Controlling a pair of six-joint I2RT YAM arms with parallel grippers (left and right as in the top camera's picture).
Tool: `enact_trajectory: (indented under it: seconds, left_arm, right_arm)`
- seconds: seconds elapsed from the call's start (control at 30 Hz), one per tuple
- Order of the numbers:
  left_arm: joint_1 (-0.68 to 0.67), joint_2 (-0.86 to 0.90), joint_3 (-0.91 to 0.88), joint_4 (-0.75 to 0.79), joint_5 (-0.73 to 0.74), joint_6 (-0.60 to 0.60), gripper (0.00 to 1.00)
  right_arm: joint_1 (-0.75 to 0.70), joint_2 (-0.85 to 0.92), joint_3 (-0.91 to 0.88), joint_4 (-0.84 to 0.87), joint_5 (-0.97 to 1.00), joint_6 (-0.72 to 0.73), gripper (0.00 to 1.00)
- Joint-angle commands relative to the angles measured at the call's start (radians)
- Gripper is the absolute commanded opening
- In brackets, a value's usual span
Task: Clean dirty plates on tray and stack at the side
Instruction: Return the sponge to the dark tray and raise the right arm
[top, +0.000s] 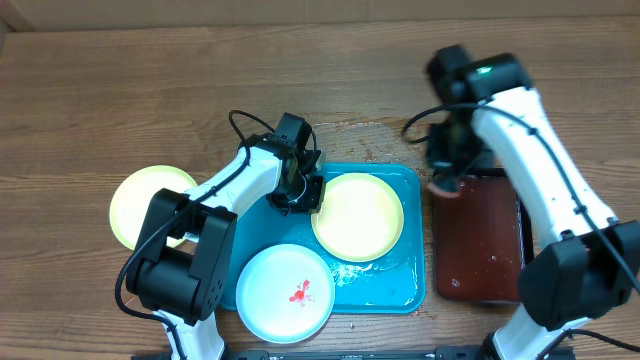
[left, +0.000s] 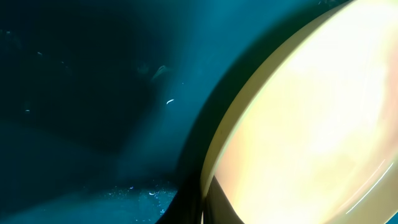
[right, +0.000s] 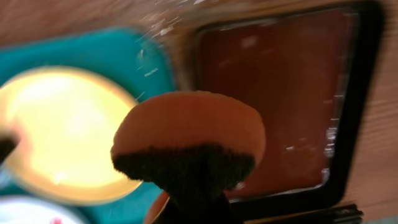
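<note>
Seemingly a robotics lab — two white robot arms (top: 245, 178) stand at a plain wood-grain table (top: 120, 80).

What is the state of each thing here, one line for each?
yellow plate on tray, no smear visible
white plate, red smear
yellow plate on table, off tray, no smear visible
blue tray, wet
black tray, holds reddish-brown liquid
left end effector, shut
right end effector, shut on sponge
</note>
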Motion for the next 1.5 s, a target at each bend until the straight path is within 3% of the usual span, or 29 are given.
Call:
enact_trajectory:
  seconds: [0.0, 0.27, 0.53, 0.63, 0.67, 0.7, 0.73, 0.97, 1.47]
  left_arm:
    - [0.006, 0.019, -0.017, -0.013, -0.06, -0.006, 0.04]
    - [0.007, 0.019, -0.017, -0.013, -0.06, -0.005, 0.04]
    - [0.007, 0.019, -0.017, -0.013, -0.06, -0.006, 0.04]
    - [0.007, 0.019, -0.017, -0.013, -0.06, -0.006, 0.04]
    - [0.007, 0.019, -0.017, -0.013, -0.06, -0.006, 0.05]
    - [0.007, 0.019, -0.017, -0.013, -0.06, -0.006, 0.04]
    - [0.007, 0.019, -0.017, -0.014, -0.06, -0.006, 0.04]
    - [0.007, 0.019, -0.017, -0.013, -0.06, -0.006, 0.04]
    - [0.004, 0.015, -0.009, -0.016, -0.047, 0.002, 0.04]
  right_arm:
    - [-0.115, -0.005, -0.052, 0.028, 0.036, 0.037, 0.04]
    - [-0.301, -0.005, -0.345, 0.25, -0.111, -0.002, 0.04]
    - [-0.309, -0.005, -0.561, 0.408, -0.163, -0.003, 0.04]
    - [-0.309, -0.005, -0.596, 0.444, -0.177, -0.003, 0.35]
    - [-0.309, -0.005, -0.602, 0.452, -0.181, -0.009, 0.66]
    - [-0.309, -0.005, -0.603, 0.454, -0.188, -0.022, 0.87]
    - [-0.309, -0.005, -0.6, 0.457, -0.2, -0.037, 1.0]
    - [-0.309, -0.031, -0.499, 0.388, -0.201, -0.05, 1.0]
    - [-0.308, -0.202, -0.058, 0.083, -0.202, -0.127, 1.0]
